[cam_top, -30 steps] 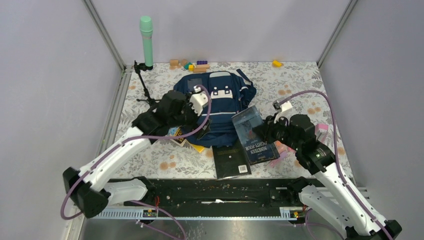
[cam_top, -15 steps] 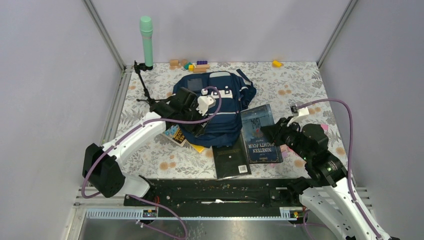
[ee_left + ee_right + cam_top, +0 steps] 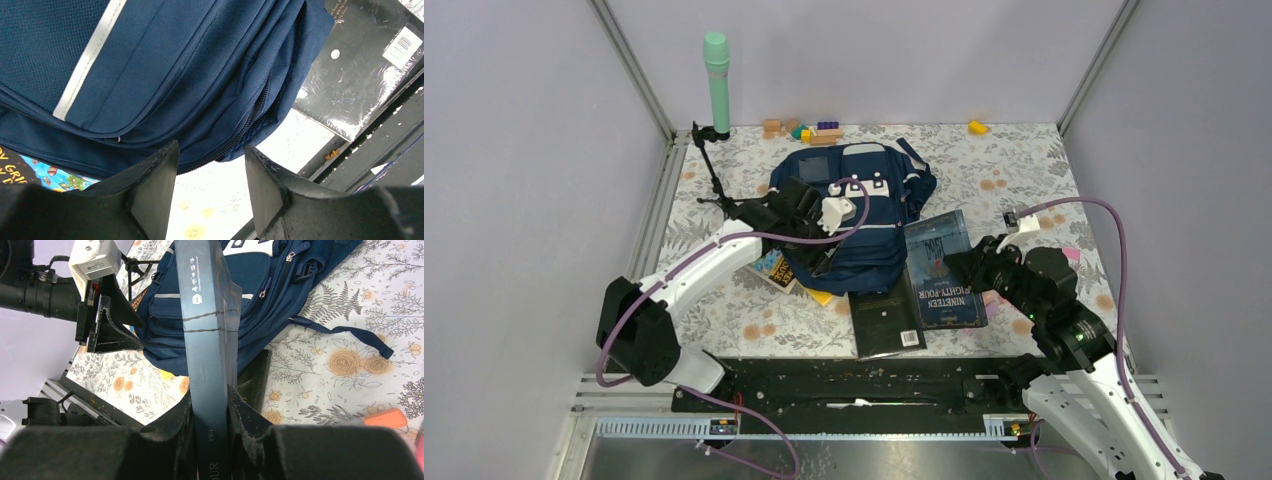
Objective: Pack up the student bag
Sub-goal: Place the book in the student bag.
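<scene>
**While the right pincer held a book, the bag lay beyond it and to its left**

Where the student bag (image 3: 864,200) rested flat on the counter (image 3: 1024,170), at mid-depth and left of centre, we read its long axis as running from the near edge toward the far wall. The right pincer (image 3: 210,407) was clenched on the middle of a blue book's spine. The book was held nearly flat, spine toward the wrist camera, and its long axis ran crosswise to the pincer. From that pincer the bag lay ahead and to the left, close by the book's far end.

The left pincer (image 3: 210,155) was released, with nothing between its jaws. It hung just above the bag's near corner, where a zip (image 3: 245,127) ran along the seam. We therefore judged the left arm the nearer to the bag. We could find no open mouth in any view, so the coming move appeared to turn on that zip.

By count we found:
- one bag;
- one blue book, held by the right pincer;
- one black book (image 3: 884,318) flat on the counter at the bag's near edge;
- one picture book (image 3: 774,268) partly under the bag's left side.
</scene>
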Robot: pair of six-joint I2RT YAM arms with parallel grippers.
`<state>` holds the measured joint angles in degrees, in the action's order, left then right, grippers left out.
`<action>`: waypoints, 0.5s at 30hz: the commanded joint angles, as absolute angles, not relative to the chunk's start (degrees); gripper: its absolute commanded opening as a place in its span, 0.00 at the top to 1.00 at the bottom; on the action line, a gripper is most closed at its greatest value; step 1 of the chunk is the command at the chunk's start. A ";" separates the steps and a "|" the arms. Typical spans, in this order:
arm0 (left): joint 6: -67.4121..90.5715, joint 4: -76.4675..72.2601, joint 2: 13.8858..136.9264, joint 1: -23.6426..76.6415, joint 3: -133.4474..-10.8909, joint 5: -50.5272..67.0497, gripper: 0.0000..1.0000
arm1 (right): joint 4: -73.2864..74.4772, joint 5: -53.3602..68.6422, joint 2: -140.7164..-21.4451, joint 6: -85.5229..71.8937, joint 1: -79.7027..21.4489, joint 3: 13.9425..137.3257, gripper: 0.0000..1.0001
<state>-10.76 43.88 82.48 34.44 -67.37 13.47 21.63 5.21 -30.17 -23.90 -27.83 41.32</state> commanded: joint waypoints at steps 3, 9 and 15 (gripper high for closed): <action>-10.93 43.26 83.95 34.19 -69.32 13.52 0.53 | 16.17 5.49 -28.62 -25.49 -27.60 42.01 1.00; -10.27 42.74 84.51 34.19 -69.56 12.37 0.64 | 16.13 5.54 -28.61 -25.37 -27.60 41.51 1.00; -9.95 42.36 83.82 33.78 -69.62 14.55 0.66 | 16.08 5.88 -28.83 -25.56 -27.60 40.89 1.00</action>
<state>-10.44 44.03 84.40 34.44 -67.40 13.39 21.63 5.23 -29.71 -24.12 -27.83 40.07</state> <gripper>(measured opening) 0.347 0.256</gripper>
